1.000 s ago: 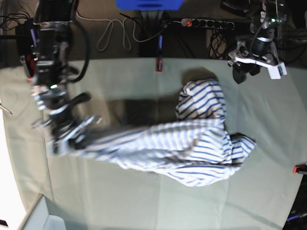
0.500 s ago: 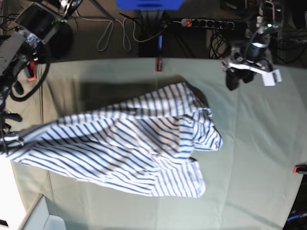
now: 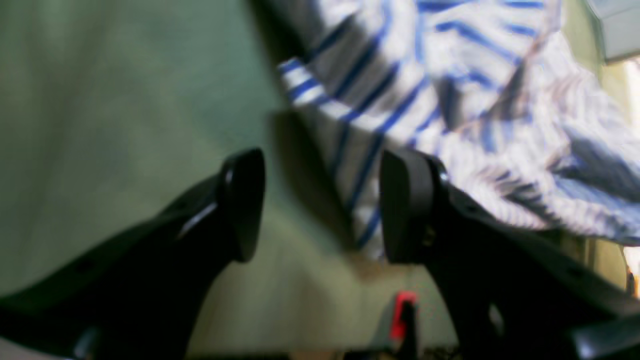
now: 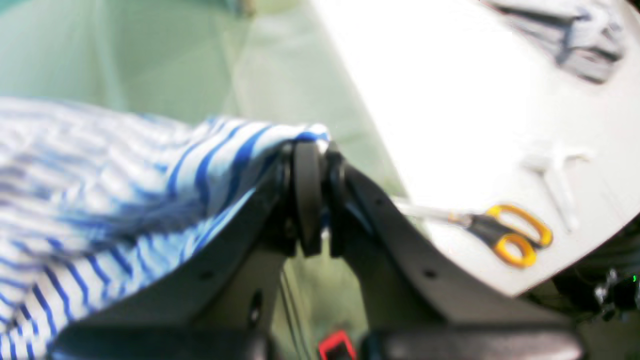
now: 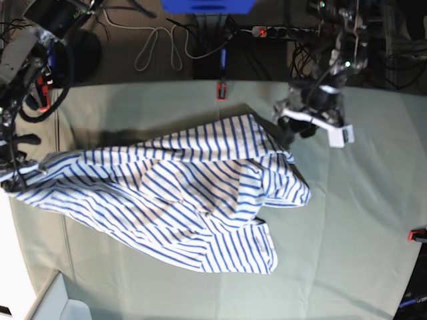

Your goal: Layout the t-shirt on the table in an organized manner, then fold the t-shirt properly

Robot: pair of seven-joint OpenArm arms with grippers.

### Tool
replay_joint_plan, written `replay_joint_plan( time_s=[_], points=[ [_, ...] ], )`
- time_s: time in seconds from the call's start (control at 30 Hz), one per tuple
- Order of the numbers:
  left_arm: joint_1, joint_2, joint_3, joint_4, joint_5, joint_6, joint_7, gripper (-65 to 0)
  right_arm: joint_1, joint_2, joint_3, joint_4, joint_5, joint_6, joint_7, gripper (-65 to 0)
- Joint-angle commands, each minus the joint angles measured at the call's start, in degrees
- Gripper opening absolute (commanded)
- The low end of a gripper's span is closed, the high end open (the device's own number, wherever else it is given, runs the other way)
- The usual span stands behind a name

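The white t-shirt (image 5: 180,200) with blue stripes lies rumpled and stretched across the table (image 5: 360,220), from its left edge to past the middle. My right gripper (image 5: 13,179) is at the left edge of the table, shut on a corner of the t-shirt (image 4: 125,190); the wrist view shows the cloth pinched in the right gripper (image 4: 314,200). My left gripper (image 5: 291,131) hovers open at the shirt's upper right edge. In its wrist view the left gripper (image 3: 325,205) holds nothing, and the striped t-shirt (image 3: 450,100) edge lies below, by the right finger (image 3: 405,200).
Red clamps sit on the back edge (image 5: 221,90) and the right edge (image 5: 417,235). A white surface left of the table carries orange-handled scissors (image 4: 510,235). A pale box (image 5: 63,303) stands at the front left corner. Cables and a power strip (image 5: 287,31) lie behind the table.
The right gripper, still holding the shirt, has dragged it out leftward and its held corner now sits a little higher. The left arm has come down and left to the shirt's upper right edge.
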Motion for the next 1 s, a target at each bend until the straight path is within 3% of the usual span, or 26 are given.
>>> replay_joint_plan(
  time_s=[0.0,0.27,0.7,0.77,0.9,0.97],
  points=[
    [-0.3,-0.3,-0.1,0.2,-0.3,0.0,-1.2,-29.3,0.2,0.6,0.3,1.1,0.1,0.8,1.5,-65.0],
    [-5.2,-0.1,0.0,-4.5,-0.5,0.0,-1.3,-29.3,-2.7,0.5,0.0,1.1,0.1,0.8,1.5,-65.0],
    [-9.2,4.1,0.9,-11.4,-0.5,-0.4,-0.9,-31.3,-5.8,0.3,0.3,1.0,0.1,0.9,1.5,-65.0],
    [-9.2,4.1,0.9,-11.3,-0.6,-0.4,-0.9,-38.5,-6.1,0.6,0.0,0.2,0.0,0.9,1.5,-65.0],
    [-8.8,4.0,0.5,-11.4,-0.6,-0.1,-0.9,-65.0,-6.1,0.7,0.4,-1.6,0.0,0.9,1.5,-65.0],
    [-8.6,3.8,0.4,-11.3,-0.6,-0.1,-0.9,-64.4,-6.1,0.7,0.4,-2.3,0.0,0.9,1.5,-65.0]
  ],
)
